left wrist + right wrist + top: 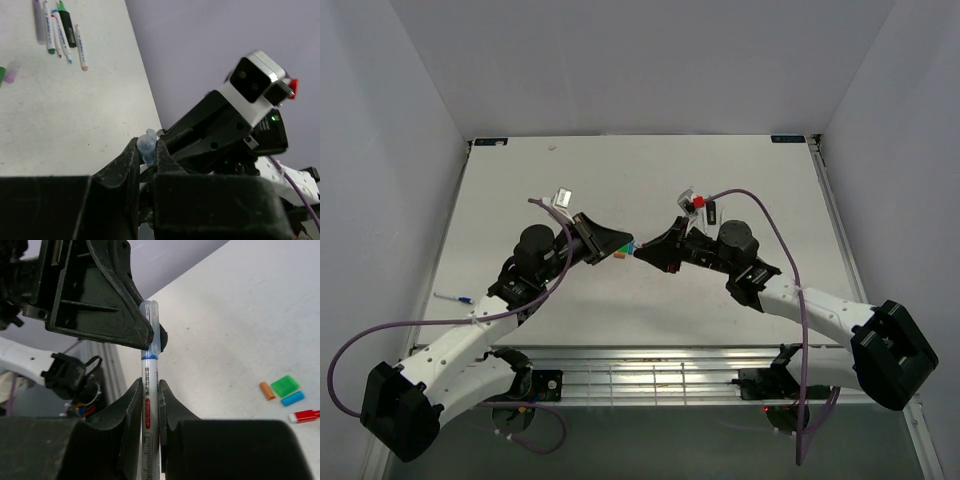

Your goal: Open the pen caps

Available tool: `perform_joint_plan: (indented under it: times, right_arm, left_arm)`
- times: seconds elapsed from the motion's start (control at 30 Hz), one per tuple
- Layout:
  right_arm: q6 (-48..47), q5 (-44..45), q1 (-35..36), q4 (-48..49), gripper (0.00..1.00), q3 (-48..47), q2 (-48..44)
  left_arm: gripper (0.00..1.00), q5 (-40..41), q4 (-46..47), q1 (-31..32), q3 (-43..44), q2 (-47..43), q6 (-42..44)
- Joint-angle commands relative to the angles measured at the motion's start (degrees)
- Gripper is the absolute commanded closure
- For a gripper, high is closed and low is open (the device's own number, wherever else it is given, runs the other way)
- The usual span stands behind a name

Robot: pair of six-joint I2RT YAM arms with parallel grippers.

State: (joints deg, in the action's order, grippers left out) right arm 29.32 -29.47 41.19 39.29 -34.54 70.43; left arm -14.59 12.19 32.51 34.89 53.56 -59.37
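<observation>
In the right wrist view my right gripper point(150, 390) is shut on a pen point(150, 405) with a white barrel and a red label, held up off the table. A translucent blue pen cap point(151, 327) sits on the pen's far end above a blue band. My left gripper point(147, 150) is shut on that same cap point(147, 144), facing the right gripper point(210, 135). From above, the left gripper point(618, 244) and right gripper point(646, 251) meet tip to tip over the table's middle.
Loose caps lie on the table: orange point(267, 390), green point(284, 386), blue point(292, 398) and red point(305, 415). Several pens point(60, 30) lie in a row, with a green cap point(1, 74) near them. One pen point(455, 297) lies by the left edge.
</observation>
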Motion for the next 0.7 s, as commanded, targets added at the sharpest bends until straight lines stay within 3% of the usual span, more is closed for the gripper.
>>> perform_joint_plan:
  times: [0.0,0.13,0.2,0.27,0.37,0.47,0.53,0.63,0.67]
  right_arm:
    - [-12.16,17.32,2.56,-33.8,0.92,3.09,-3.71]
    - [-15.35,42.7,11.61,-47.51,0.92,1.5,-4.87]
    - [-15.26,50.35,11.81,-50.09,0.92,1.23,-5.04]
    - [-16.13,51.1,11.55,-50.1,0.92,1.85,-6.18]
    - [-18.24,38.84,9.09,-46.6,0.92,3.78,-8.54]
    - [-17.11,15.24,6.37,-36.43,0.92,6.85,-10.84]
    - [-15.09,6.4,5.49,-31.84,0.92,8.79,-11.2]
    - [-7.9,-7.58,5.04,-23.34,0.92,10.54,-9.44]
    - [-2.48,-10.4,4.95,-20.59,0.92,11.16,-8.13]
  left_arm:
    - [1.0,35.31,4.7,-6.15,9.4,-3.73,2.76]
    - [1.0,38.66,4.78,-6.15,11.16,-1.53,6.1]
    - [1.0,40.07,4.95,-6.23,11.25,-1.53,6.9]
    - [1.0,40.43,6.44,-6.15,10.9,-1.97,8.56]
    - [1.0,33.16,14.78,-6.41,8.53,-2.5,12.79]
    - [1.0,23.67,19.44,-6.58,7.82,-1.53,14.19]
    - [1.0,20.23,21.99,-6.67,7.39,-0.57,14.11]
    - [1.0,13.38,25.16,-7.81,7.73,2.32,13.94]
    - [1.0,7.44,25.86,-8.51,9.21,3.73,13.59]
